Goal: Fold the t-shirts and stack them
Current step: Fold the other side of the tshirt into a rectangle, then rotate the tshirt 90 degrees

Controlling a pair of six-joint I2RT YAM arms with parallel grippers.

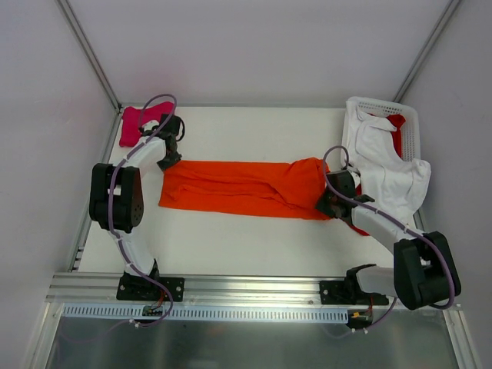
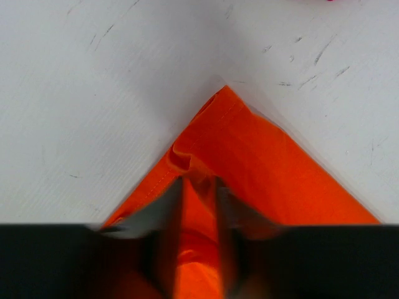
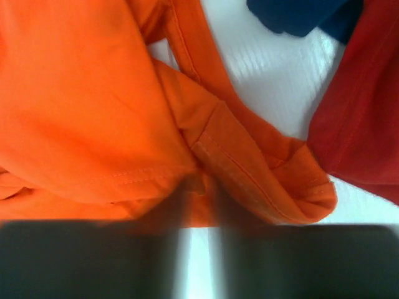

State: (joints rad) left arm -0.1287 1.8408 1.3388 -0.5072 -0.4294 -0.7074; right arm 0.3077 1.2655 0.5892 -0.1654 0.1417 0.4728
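Across the middle of the table lies the orange shirt, folded into a long band. It is flat along most of its length and bunched up at its right end. At its far left corner sits the left gripper, fingers slightly open around a ridge of orange cloth. The corner beyond them lies as a flat point on the table.

At the shirt's right end, the right gripper is low on the bunched cloth. Its fingertips are blurred against a stitched hem, so whether they grip it cannot be told.

Beyond the orange shirt's left end, a pink shirt lies folded. Right of its bunched end, a white shirt spills out of the basket. A red shirt lies just beside the orange hem, with a blue shirt a little past it.
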